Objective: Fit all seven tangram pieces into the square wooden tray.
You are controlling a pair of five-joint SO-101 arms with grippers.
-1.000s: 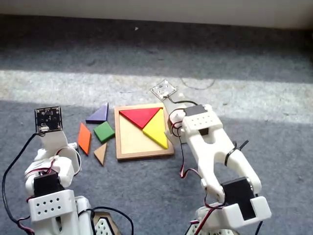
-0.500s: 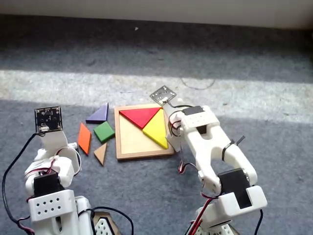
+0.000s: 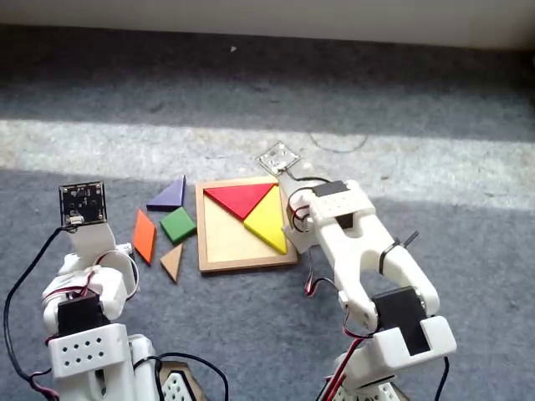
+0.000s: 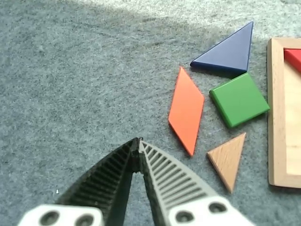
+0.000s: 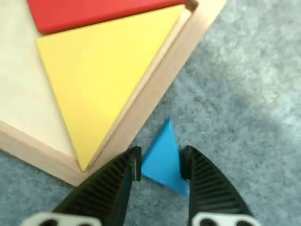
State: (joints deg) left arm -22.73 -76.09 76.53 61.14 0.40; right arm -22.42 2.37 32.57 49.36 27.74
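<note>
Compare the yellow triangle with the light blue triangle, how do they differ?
The yellow triangle sits inside the tray; the blue triangle lies on the carpet outside it, straddled by the right gripper. The yellow triangle is far larger than the blue triangle. Both lie flat.

The tray is smooth bare wood, the yellow triangle matt, the grey cover perhaps felt.
</note>
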